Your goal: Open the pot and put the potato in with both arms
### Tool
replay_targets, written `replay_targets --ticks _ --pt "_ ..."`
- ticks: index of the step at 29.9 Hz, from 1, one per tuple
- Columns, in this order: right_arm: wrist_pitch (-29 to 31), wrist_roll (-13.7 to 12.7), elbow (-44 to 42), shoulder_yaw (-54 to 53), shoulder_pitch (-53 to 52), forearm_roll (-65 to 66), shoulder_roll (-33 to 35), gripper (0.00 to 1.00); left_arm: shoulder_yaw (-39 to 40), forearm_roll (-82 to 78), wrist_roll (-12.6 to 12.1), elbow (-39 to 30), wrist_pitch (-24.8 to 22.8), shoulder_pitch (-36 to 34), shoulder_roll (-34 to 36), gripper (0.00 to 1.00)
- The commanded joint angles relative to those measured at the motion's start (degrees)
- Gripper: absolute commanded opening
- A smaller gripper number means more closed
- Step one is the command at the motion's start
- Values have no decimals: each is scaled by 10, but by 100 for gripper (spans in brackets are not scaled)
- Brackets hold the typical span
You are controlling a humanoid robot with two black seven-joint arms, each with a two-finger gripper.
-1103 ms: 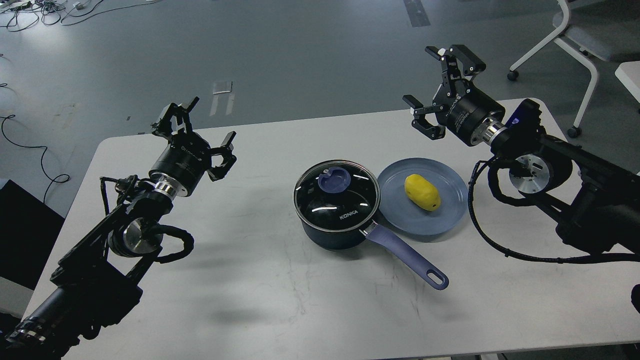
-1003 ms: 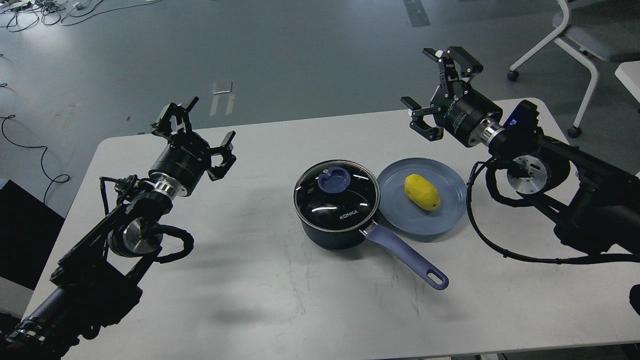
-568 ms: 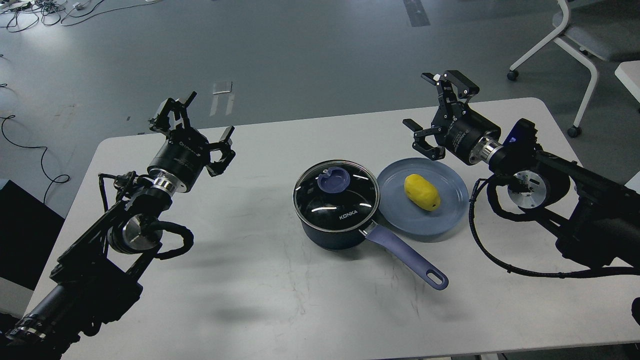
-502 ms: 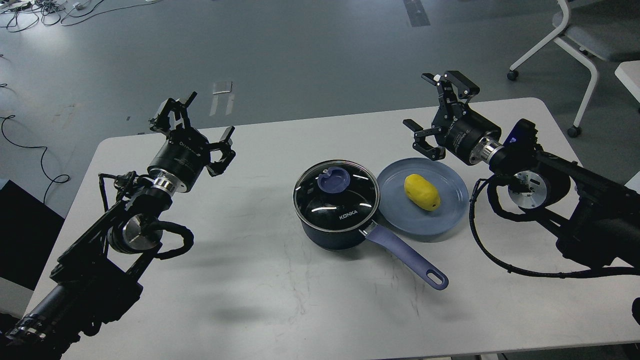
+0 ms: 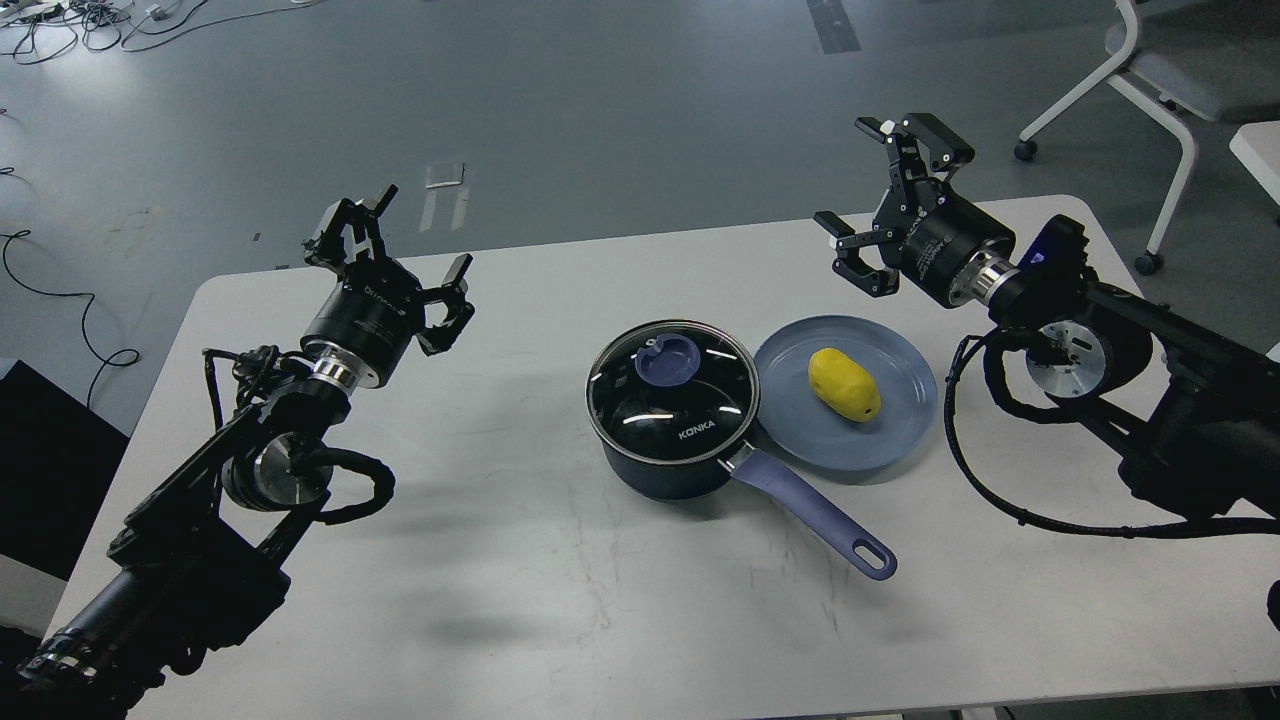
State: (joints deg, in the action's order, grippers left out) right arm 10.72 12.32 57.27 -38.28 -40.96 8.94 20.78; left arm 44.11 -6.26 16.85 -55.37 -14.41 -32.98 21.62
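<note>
Both arms have shifted a touch since half a second ago: the right tool [image 5: 893, 208] has lifted and slid back toward the far right, the left tool [image 5: 392, 258] has nudged slightly right, and nothing on the desk [image 5: 520, 600] has budged. Right now both tools hang in the air with fingers spread wide, gripping nothing at all. The pot [image 5: 672, 410] sits mid-desk, its glass lid [image 5: 680, 398] on and the blue knob [image 5: 668, 362] up top, so the opening step hasn't started. Its long handle [image 5: 815, 515] runs toward the near right. Just beside it on the right, touching or nearly so, lies the blue plate [image 5: 895, 420], with the potato [image 5: 845, 384] resting on it, long axis slanting from far left to near right. Here's the geometry that matters: the potato lies below and a little left of the right tool, clearly that arm's reach, while the knob lies off to the right and nearer than the left tool, well apart from it across bare desk. So I'd expect the left arm to go for the lid and the right to drop onto the potato, closing across its short axis.
</note>
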Motion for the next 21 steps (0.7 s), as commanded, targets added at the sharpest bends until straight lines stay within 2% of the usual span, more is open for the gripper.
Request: replay_targets --ticks 1,4,10,15,18,21 --pt "0 0 -2 2 -7 0 0 100 -3 -1 -3 0 2 -2 0 99" --pt "0 0 -2 7 -11 1 1 100 -3 -2 -6 0 4 -13 -2 99" --pt "0 1 -1 7 -11 1 2 100 -56 -2 -2 2 41 -45 -2 99" --pt "0 2 -1 7 -11 1 8 100 -61 -1 -3 3 43 -50 -8 99" --pt "0 3 -1 6 -11 1 12 100 -61 -9 5 4 44 -50 -9 99" --pt "0 3 -1 6 -10 1 14 100 -60 -54 27 4 50 -51 -9 99"
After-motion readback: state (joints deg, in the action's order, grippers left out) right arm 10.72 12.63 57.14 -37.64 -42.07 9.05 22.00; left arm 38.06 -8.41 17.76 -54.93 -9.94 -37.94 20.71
